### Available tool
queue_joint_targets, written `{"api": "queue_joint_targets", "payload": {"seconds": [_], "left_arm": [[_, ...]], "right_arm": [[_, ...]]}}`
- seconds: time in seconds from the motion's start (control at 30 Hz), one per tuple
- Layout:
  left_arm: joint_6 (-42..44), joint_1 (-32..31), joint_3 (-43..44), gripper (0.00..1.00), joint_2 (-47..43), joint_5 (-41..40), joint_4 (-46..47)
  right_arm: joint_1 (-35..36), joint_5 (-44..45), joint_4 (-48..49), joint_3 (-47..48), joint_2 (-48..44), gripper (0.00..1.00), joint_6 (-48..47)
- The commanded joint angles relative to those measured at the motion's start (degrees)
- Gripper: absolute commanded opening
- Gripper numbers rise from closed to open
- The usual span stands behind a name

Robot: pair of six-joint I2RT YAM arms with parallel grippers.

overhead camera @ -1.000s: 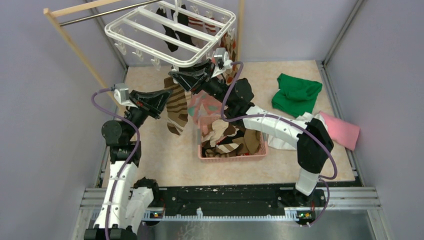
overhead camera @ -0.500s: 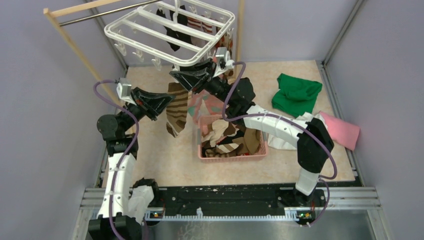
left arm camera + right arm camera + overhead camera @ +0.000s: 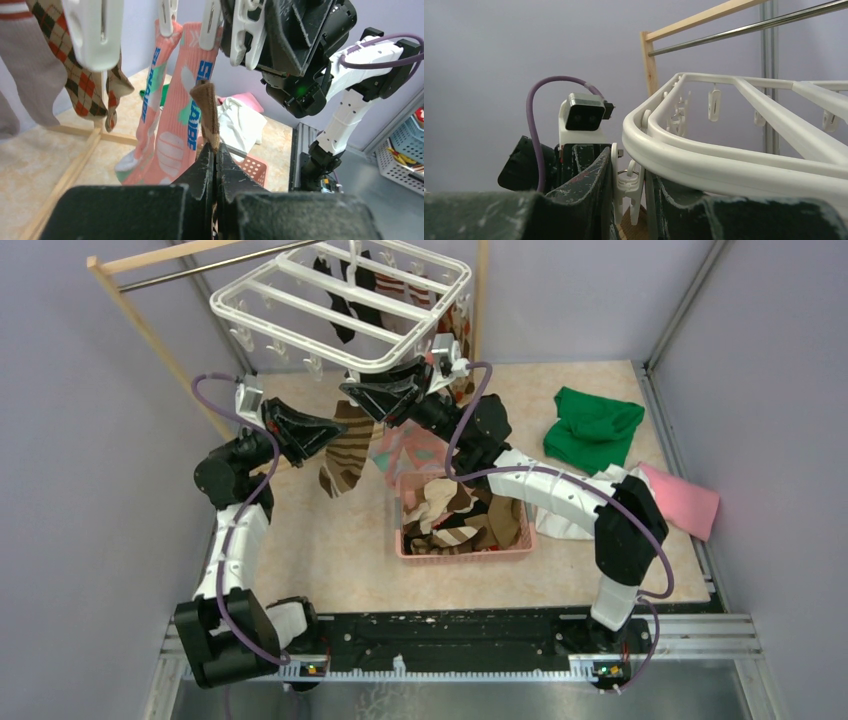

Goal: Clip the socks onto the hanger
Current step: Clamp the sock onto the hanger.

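Left arm (image 3: 236, 532) up, jaws clamped; right arm (image 3: 556, 490) up, jaws part-closed.

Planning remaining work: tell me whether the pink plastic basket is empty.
No, brown and cream socks lie heaped in the pink plastic basket.

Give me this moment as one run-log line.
left hand: shut on brown-cream striped sock | right hand: shut on white plastic clip of white plastic grid hanger | sock: below clip, not yet clipped

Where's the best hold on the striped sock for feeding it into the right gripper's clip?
Grip the striped sock at the cuff, just under its edge, as the left gripper does: a short brown tab stands above its jaws. Come from below, since the clip hangs mouth-down from the hanger rim.
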Motion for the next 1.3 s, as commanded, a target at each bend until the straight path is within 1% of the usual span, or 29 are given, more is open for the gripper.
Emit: {"api": "queue_joint_targets", "payload": {"seconds": [0.0,0.2,0.27,0.53,0.83,1.27], "left_arm": [[-9.65,0.37,4.03,0.0,2.5,2.25,19.47],[-19.89,0.29,4.76,0.0,5.99,1.05,32.51],[-21.7,0.34,4.96,0.0,6.96,0.68,34.3],[-21.37,-0.05,5.86,0.0,7.48,-0.08,34.39],[-21.06,-2.25,6.97,0.0,7.32,-0.09,34.38],[-20.71,-2.79,7.4,0.0,6.4,0.18,34.34]], "right_arm": [[-0.24,-1.88,1.8,2.13,-1.62,0.0,1.14],[-0.24,-2.09,1.73,2.76,-1.12,0.0,1.29],[-0.32,-2.11,1.68,2.98,-0.97,0.0,1.35],[-0.24,-2.42,1.34,3.22,-0.55,0.0,1.41],[-0.32,-2.48,1.25,3.82,0.0,0.0,1.24],[-0.68,-2.55,1.25,3.56,-0.01,0.0,1.14]]}}
